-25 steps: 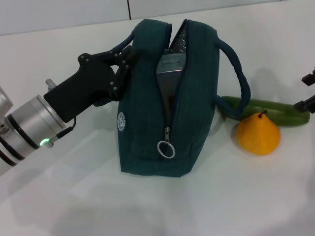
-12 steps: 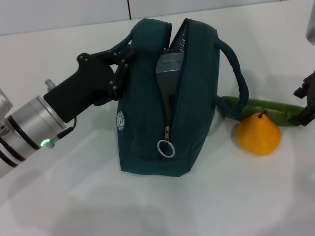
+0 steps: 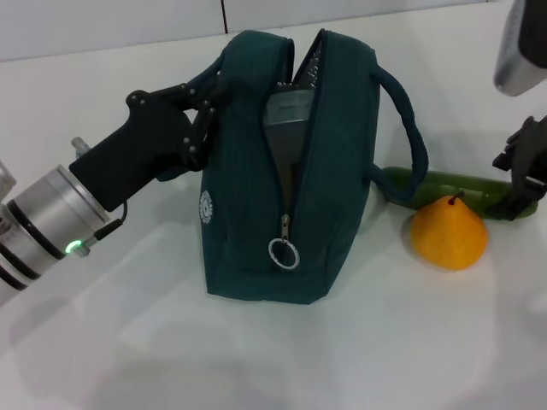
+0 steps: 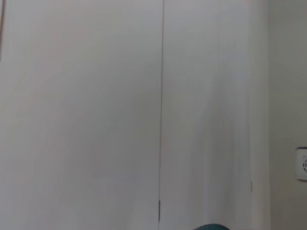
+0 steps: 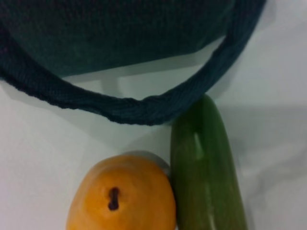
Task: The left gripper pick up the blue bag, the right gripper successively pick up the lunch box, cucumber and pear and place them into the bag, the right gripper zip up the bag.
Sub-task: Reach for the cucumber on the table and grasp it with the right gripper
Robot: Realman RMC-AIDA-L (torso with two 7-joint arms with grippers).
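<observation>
The blue bag (image 3: pixel 282 179) stands upright on the white table, its zip open at the top. A grey lunch box (image 3: pixel 289 115) sticks up inside it. My left gripper (image 3: pixel 198 115) is shut on the bag's left handle. The green cucumber (image 3: pixel 444 184) lies to the right of the bag, partly under the right handle (image 3: pixel 410 128). The orange pear (image 3: pixel 449 232) stands in front of the cucumber, touching it. My right gripper (image 3: pixel 515 181) is open over the cucumber's right end. The right wrist view shows the pear (image 5: pixel 122 194), the cucumber (image 5: pixel 206 167) and the handle (image 5: pixel 144 108).
The zip pull with its metal ring (image 3: pixel 283 250) hangs low on the bag's front end. The white table (image 3: pixel 128 342) stretches in front and to the left of the bag. The left wrist view shows only a wall (image 4: pixel 96 115) and a sliver of the bag (image 4: pixel 211 227).
My right gripper has come in from the right edge and down to the cucumber's right end. The bag and my left gripper have shifted slightly left.
</observation>
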